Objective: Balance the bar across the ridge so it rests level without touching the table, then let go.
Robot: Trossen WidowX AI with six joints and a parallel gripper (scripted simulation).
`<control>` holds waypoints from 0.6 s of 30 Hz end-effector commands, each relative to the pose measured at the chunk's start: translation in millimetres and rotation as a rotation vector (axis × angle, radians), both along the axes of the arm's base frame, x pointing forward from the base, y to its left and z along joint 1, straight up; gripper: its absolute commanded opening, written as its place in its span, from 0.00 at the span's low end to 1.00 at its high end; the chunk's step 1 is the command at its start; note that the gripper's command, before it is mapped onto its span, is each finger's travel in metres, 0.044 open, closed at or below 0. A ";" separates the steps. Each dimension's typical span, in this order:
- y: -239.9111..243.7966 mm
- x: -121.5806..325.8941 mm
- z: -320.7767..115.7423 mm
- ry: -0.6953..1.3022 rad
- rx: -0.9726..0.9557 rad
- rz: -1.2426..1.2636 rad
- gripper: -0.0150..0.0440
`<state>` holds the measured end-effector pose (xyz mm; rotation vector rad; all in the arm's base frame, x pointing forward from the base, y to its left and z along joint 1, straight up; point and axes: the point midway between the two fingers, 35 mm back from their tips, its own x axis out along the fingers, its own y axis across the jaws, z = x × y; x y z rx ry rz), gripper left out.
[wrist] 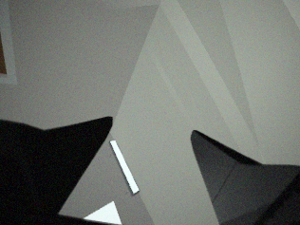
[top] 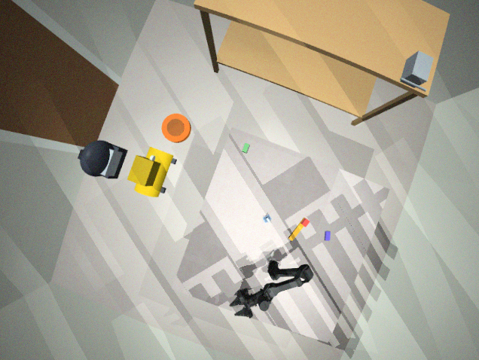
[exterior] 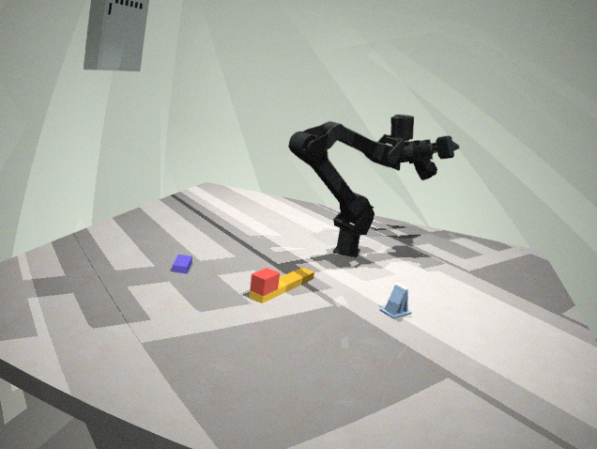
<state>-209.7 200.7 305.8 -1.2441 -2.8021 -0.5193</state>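
A yellow bar (top: 296, 231) (exterior: 290, 280) lies flat on the table (top: 232, 201) (exterior: 298, 366), with a red block (top: 305, 222) (exterior: 264, 282) on one end. A small light-blue ridge (top: 266, 218) (exterior: 398, 300) stands upright on the table a short way from the bar, with nothing on it. My gripper (top: 233, 309) (exterior: 456, 146) (wrist: 152, 127) is open and empty. It is raised high above the table, on the far side of the arm's base from the bar and the ridge. The wrist view shows neither the bar nor the ridge.
A purple block (top: 327, 236) (exterior: 181, 264) lies beyond the bar's red end. A green block (top: 245, 147) lies farther off on the table. A wooden workbench (top: 329, 26), an orange round object (top: 166, 128) and a yellow machine (top: 162, 164) stand away from the arm.
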 end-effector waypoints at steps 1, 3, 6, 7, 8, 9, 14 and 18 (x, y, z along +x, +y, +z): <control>0.6 0.3 -0.1 -0.001 -0.001 -0.002 0.89; 5.8 3.0 -1.1 -0.009 -0.010 -0.021 0.80; 17.2 9.6 -3.2 -0.026 -0.030 -0.063 0.79; 21.0 11.9 -4.0 -0.032 -0.037 -0.077 0.79; 24.7 14.3 -4.7 -0.037 -0.044 -0.091 0.79; 28.4 16.8 -5.5 -0.043 -0.051 -0.105 0.79; 46.8 30.4 -9.8 -0.067 -0.092 -0.177 0.79; 60.7 42.5 -13.6 -0.085 -0.127 -0.234 0.79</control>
